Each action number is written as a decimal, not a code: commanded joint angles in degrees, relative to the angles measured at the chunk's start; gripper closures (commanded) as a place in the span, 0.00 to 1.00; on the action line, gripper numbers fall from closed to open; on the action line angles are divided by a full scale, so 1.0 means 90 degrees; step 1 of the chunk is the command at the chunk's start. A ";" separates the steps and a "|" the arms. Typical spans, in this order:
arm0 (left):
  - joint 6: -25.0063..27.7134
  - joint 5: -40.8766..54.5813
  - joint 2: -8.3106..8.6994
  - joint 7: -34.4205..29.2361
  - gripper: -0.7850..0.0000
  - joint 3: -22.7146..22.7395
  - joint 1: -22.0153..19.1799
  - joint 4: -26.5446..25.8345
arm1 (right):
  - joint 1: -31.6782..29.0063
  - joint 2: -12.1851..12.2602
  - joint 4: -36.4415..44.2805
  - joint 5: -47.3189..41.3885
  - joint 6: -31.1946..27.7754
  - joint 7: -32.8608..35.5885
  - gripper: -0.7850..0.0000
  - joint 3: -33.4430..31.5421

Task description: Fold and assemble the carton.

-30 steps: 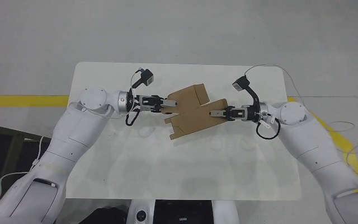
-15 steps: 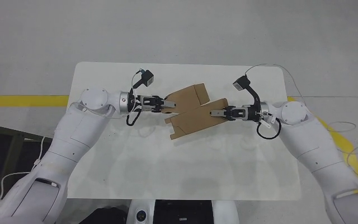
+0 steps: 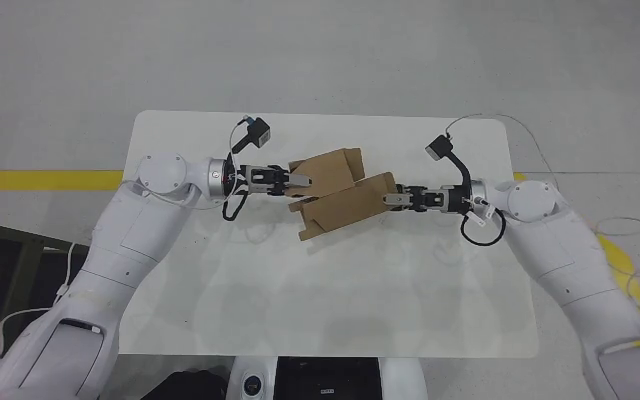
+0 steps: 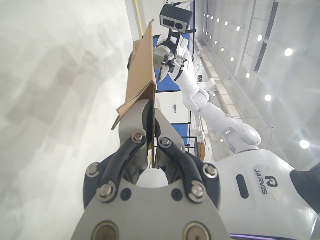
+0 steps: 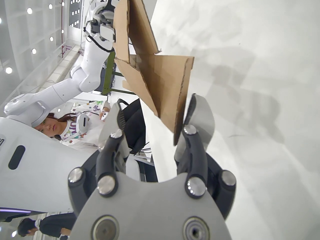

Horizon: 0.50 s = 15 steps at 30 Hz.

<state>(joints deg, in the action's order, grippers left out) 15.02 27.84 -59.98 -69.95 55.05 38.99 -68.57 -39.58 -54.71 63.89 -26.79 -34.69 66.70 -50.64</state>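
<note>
Two grippers: you had one at each end of the carton [image 3: 335, 190], facing each other across it.
Left gripper [image 4: 149, 106]: its fingers were pressed together on a thin edge at the carton's left end, pinching the board between the pads.
Right gripper [image 5: 156, 103]: its fingers were spread wide at the carton's right end. A panel edge lay against one finger [image 5: 200, 116] and the other stood apart from the board, so nothing was clamped there.
Carton: it was held between the two grippers, partly unfolded, with panels angled apart along their creases. I could not tell whether its lower edge touched anything.
Table [image 3: 400, 290]: a plain white top lay beneath the carton.
Step in hand: you seemed to be changing your hold, with the blank anchored on one side and the second grasp being released.
Next move: it likely called for drawing the right fingers clear of that panel edge while the left pinch held firm.
Material: brown corrugated board, matte, with raw cut edges and slotted flaps.
Handling: it looked thin and light, likely to bend readily at the creases and to buckle if squeezed off a crease.
</note>
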 commanded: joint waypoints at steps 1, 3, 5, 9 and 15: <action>0.0062 -0.0103 0.0010 -0.0027 1.00 0.0023 0.0018 -0.0072 | -0.0013 0.0029 0.0060 -0.0016 -0.0048 -0.0008 0.00 -0.0128; 0.0145 -0.0217 0.0018 -0.0076 1.00 0.0031 0.0045 -0.0167 | -0.0025 0.0067 0.0126 -0.0009 -0.0067 0.0000 0.00 -0.0276; 0.0213 -0.0337 0.0025 -0.0103 1.00 0.0031 0.0076 -0.0249 | -0.0037 0.0109 0.0164 0.0025 -0.0072 0.0005 0.00 -0.0431; 0.0238 -0.0456 0.0033 -0.0078 1.00 0.0053 0.0138 -0.0343 | -0.0106 0.0154 0.0418 -0.0309 -0.0184 0.0137 0.00 -0.0667; 0.0253 -0.0465 0.0024 -0.0153 1.00 0.0051 0.0163 -0.0491 | -0.0211 0.0110 0.1137 -0.0956 0.0032 0.0354 0.00 -0.0433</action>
<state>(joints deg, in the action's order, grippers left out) 17.23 23.60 -59.73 -71.19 55.58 40.46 -72.79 -41.46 -53.60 73.69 -34.78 -34.45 69.84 -55.05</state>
